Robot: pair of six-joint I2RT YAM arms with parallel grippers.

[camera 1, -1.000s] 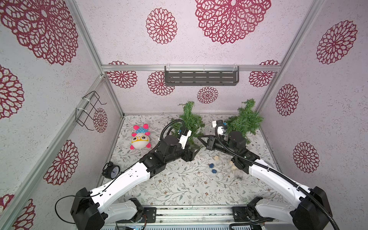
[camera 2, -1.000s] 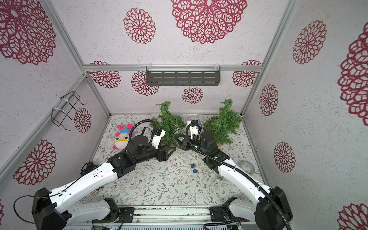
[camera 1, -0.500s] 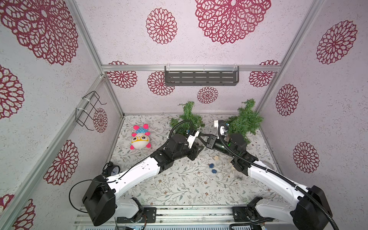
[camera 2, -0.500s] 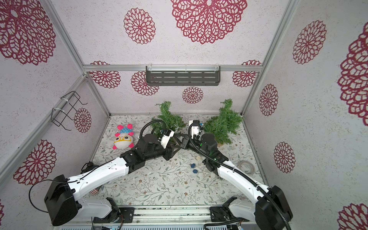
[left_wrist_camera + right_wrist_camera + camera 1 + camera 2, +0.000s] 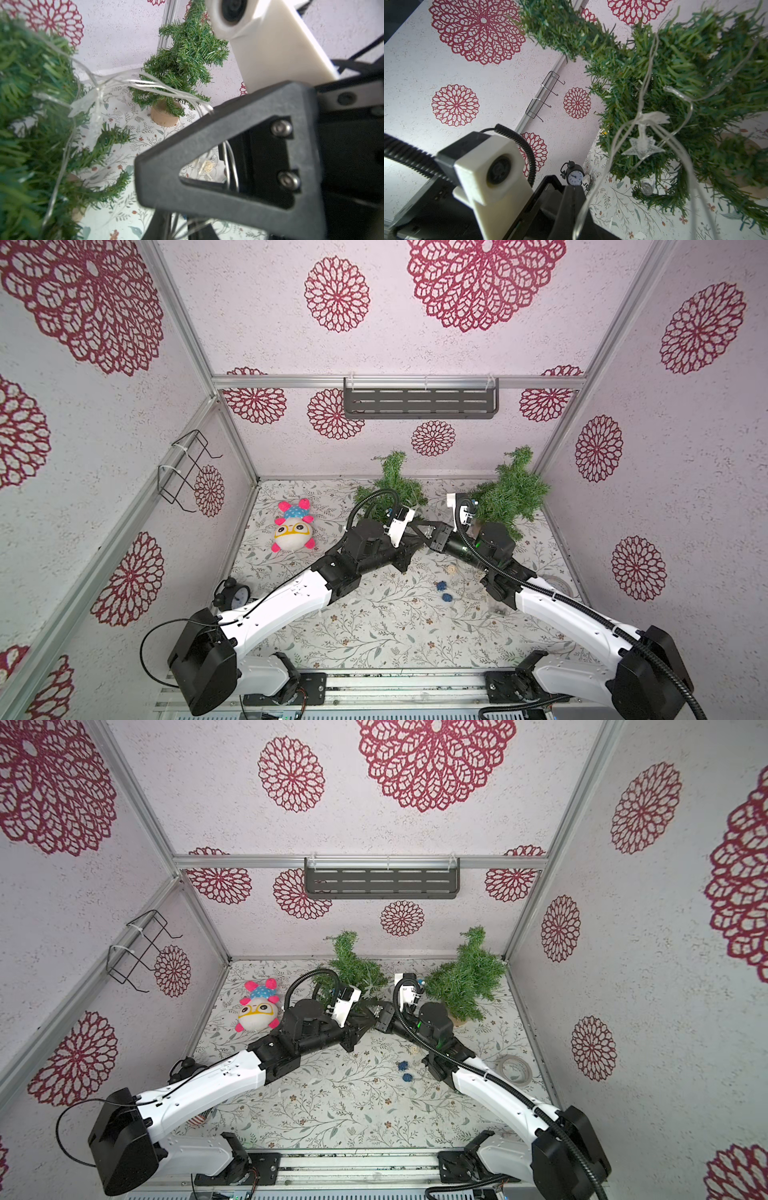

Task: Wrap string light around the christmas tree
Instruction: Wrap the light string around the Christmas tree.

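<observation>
Two claws are sitting nose to nose just before the christmas tree: right gripper is pinching the string light, which is draping through that tree's branches; left gripper is crowding alongside, its jaws slightly open.

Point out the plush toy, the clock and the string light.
plush toy (image 5: 292,532), in a top view, on its white face.
clock (image 5: 573,177), right wrist view, on its dial.
string light (image 5: 642,148), right wrist view, on the middle of its clear star.
</observation>
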